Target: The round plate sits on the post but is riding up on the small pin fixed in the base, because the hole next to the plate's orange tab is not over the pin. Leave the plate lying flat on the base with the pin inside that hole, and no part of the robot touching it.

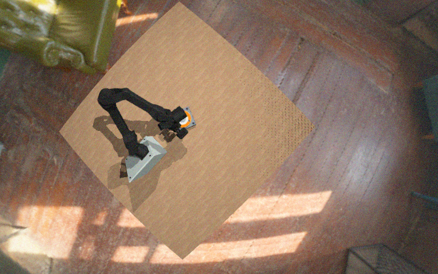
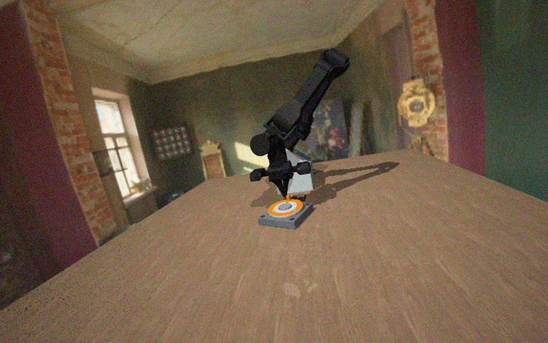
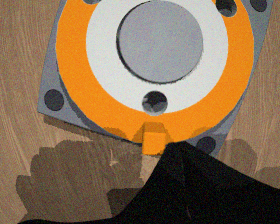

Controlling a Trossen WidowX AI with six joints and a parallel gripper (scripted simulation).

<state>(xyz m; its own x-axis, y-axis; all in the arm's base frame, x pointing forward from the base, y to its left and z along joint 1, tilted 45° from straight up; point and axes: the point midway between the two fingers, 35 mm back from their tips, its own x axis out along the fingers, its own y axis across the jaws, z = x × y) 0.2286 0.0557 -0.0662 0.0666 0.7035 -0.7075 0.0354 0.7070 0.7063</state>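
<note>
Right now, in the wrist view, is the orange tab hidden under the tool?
No, the orange tab mostly shows, only its lower-right corner hidden by the tip of the shut tool.

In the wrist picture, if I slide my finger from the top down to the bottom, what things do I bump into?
Grey post in the middle of the plate → small dark hole → orange tab → black gripper, shut, its tip at the tab.

Matte black jointed arm (image 1: 129, 98) on grey wedge-shaped base (image 1: 145, 157).

Pin — hidden under plate (image 3: 160, 50)
</note>
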